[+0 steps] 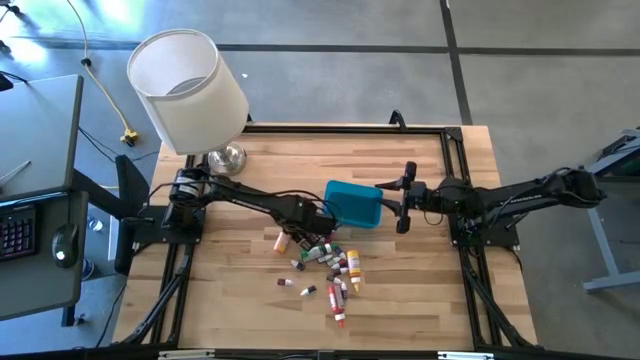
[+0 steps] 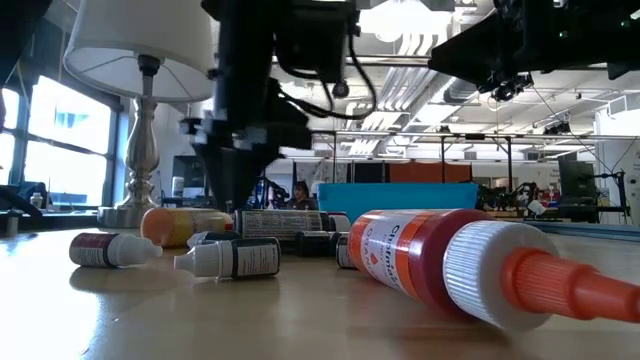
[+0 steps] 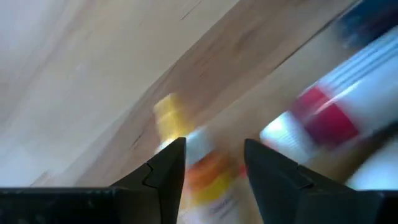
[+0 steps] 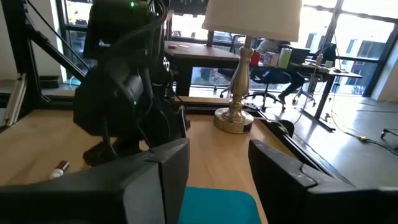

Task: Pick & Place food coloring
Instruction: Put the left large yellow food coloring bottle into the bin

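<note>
Mostly undone: the food coloring (image 1: 325, 265) is left scattered on the surface (image 1: 240, 300) beside the teal bin (image 1: 354, 204), one orange-yellow bottle (image 3: 208, 180) straddled by half-open left fingers (image 3: 165, 171), right fingers (image 4: 168, 168) parted, empty.

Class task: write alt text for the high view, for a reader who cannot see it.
Overhead, the left gripper reaches into a scatter of small food coloring bottles on a wooden table. The right gripper hangs beside a teal bin; a white-shaded lamp stands at one corner.

Overhead and table-level views share the lamp (image 1: 190, 85); the right wrist camera looks forward, the left down, nearly touching the table (image 3: 93, 74).
</note>
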Action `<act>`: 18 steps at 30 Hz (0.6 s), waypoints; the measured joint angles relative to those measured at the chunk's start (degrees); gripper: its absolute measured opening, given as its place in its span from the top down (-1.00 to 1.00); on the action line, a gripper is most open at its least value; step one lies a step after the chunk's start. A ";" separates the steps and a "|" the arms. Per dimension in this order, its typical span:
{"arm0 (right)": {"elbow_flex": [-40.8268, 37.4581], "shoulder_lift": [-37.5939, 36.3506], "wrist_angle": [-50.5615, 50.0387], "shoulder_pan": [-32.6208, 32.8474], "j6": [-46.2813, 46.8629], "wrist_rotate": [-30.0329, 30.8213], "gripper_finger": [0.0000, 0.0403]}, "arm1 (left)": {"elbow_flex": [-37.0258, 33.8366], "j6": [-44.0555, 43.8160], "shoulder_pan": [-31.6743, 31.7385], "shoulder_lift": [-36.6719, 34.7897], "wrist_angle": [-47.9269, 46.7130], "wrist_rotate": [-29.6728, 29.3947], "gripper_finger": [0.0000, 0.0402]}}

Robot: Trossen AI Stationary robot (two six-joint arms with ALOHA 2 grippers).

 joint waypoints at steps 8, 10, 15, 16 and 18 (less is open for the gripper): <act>-0.02 -0.46 -0.35 -0.01 0.31 -0.02 0.26 | -0.37 -2.26 0.02 0.95 -3.43 -0.48 0.21; -0.02 -0.46 -0.34 0.01 0.21 -0.02 0.25 | -0.13 -2.26 0.02 0.93 -2.49 -0.90 0.21; -0.02 -0.46 0.16 0.01 0.00 -0.01 0.26 | 2.85 -2.67 -0.02 -1.04 -4.77 -1.10 0.21; -0.02 -0.46 0.15 0.00 0.00 -0.01 0.26 | 3.50 -3.66 -0.02 -1.47 -6.25 -1.10 0.21; -0.02 -0.46 0.37 -0.01 -0.02 -0.02 0.27 | 4.65 -6.71 -0.02 -1.62 -9.83 -1.07 0.21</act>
